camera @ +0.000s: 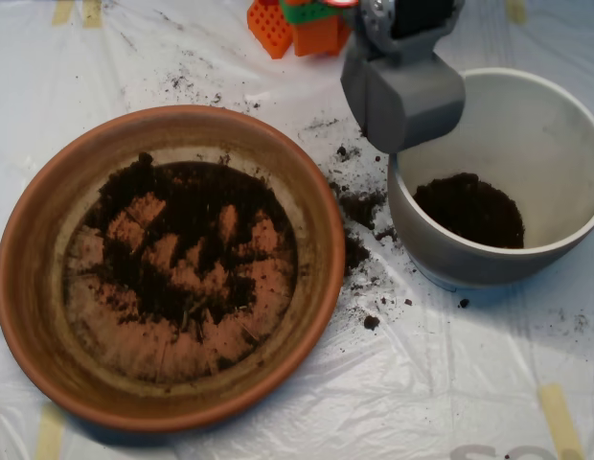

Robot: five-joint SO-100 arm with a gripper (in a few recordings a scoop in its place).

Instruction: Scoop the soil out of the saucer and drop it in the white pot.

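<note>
The terracotta saucer [29, 287] fills the left half of the overhead view. Dark soil [182, 249] lies in a thin, patchy layer over its floor, with bare orange patches showing through. The white pot [565, 125] stands at the right, with a mound of soil [469, 209] on its bottom. My grey scoop [402, 101] hangs over the pot's upper-left rim, its two shells together and nothing visible spilling from it.
Crumbs of spilled soil [359, 206] lie on the white plastic sheet [422, 383] between saucer and pot. Orange and green parts of the arm's base [297, 24] sit at the top. Tape strips [563, 417] hold the sheet down.
</note>
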